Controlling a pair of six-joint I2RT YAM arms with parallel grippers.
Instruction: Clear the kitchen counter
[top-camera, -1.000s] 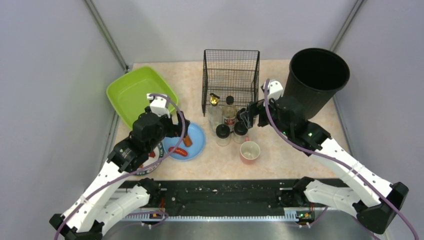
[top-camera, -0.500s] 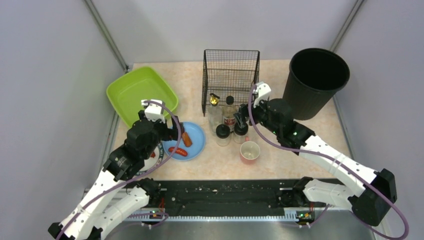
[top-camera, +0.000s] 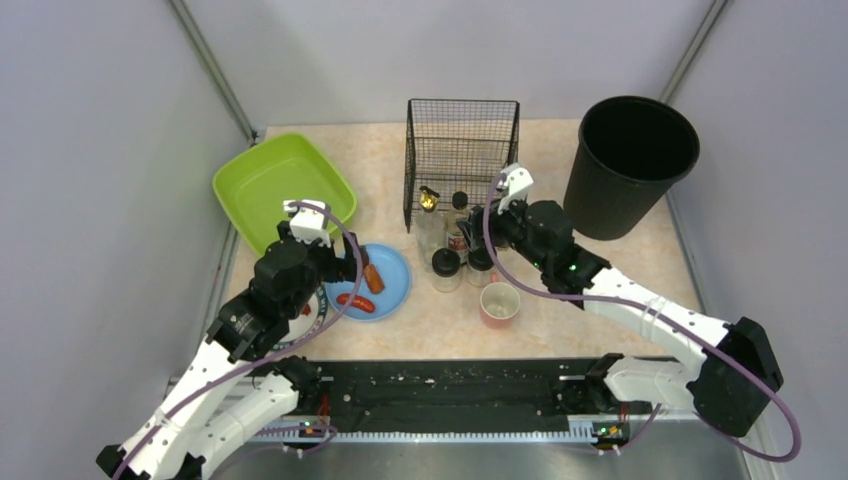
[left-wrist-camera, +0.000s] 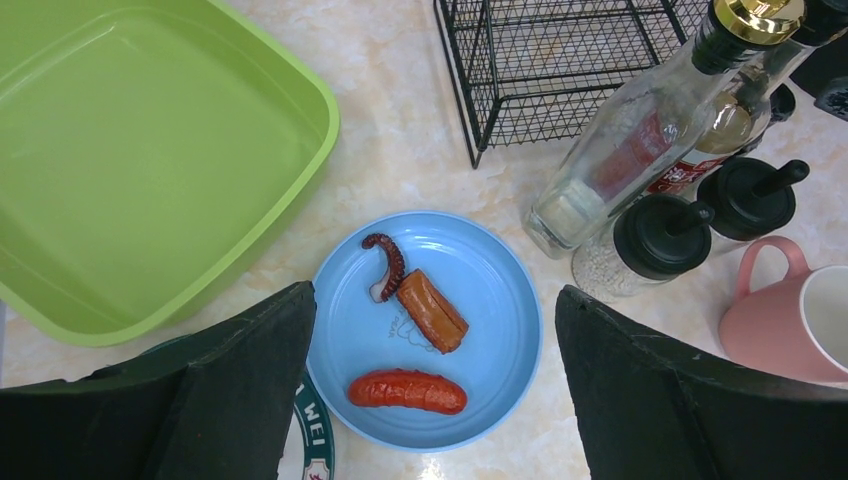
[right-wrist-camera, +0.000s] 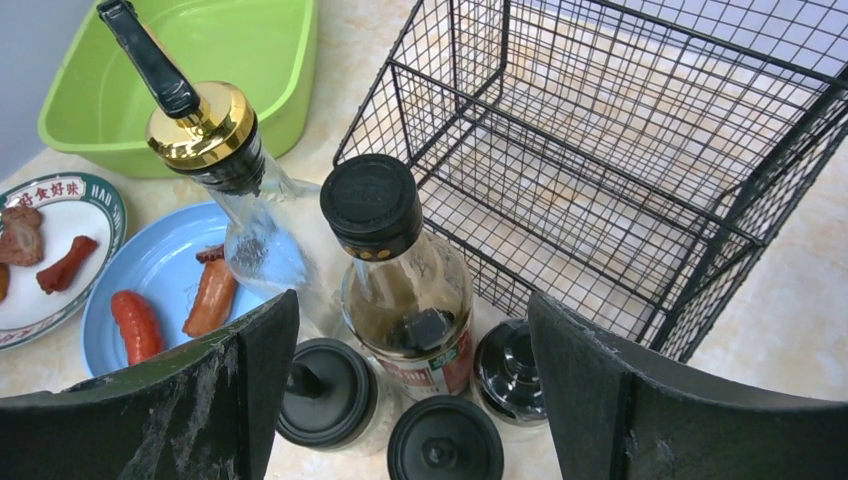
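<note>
Though poised over their targets, holding nothing yet. Looks like an early step of the clearing, with the kitchen counter in front of the wire basket crowded.

Hovers with the left gripper spread wide above the blue plate, front-left of the basket. Frames the dark-capped sauce bottle, just in front of the basket, with the right gripper, its fingers parted and apparently not touching the glass.

Calls next, probably, for lowering and closing on that bottle without knocking the gold-spouted bottle crowding its left side or the black-lidded jars in front. Then, presumably, a lift back into the basket.

Shows, from the left wrist, a whole sausage, a cut piece and a curl of tentacle on the plate, partly hidden under the arm overhead. Shows, from the right wrist, a white printed plate with meat scraps, further front-left of the basket. Shows, from overhead alone, the black bin right of the basket. Shows there, too, the green tub left of the basket and the pink mug in front.
</note>
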